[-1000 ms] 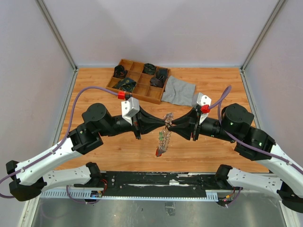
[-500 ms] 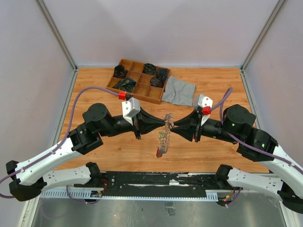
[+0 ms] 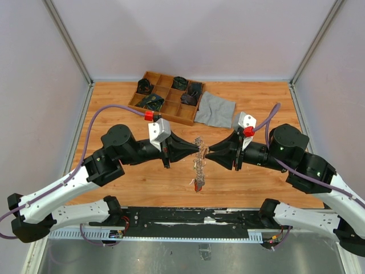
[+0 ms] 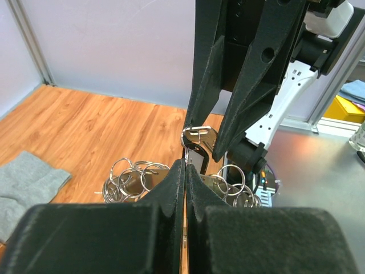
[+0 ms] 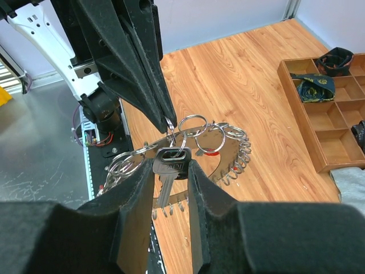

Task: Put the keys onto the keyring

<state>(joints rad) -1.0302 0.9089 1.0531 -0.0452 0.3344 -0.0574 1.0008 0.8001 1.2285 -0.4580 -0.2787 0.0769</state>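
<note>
Centre of frame, left gripper [image 3: 201, 150] clenched on spiky grey metal keyring [image 3: 198, 166], right gripper [image 3: 207, 153] grasping silver metal key [image 5: 170, 164]

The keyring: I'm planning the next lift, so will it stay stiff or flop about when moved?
Likely stiff: the keyring is a rigid flat metal ring hanging below where the left tool and right tool meet. Probably only the small loose rings along its edge are prone to swinging and tangling. The key in the right tool looks like rigid metal, so it should keep its angle.

Two grippers: left gripper [image 3: 200, 150], right gripper [image 3: 207, 153]; keys; one keyring [image 3: 198, 169]; one tray [image 3: 178, 112]; one cloth [image 3: 215, 109].
</note>
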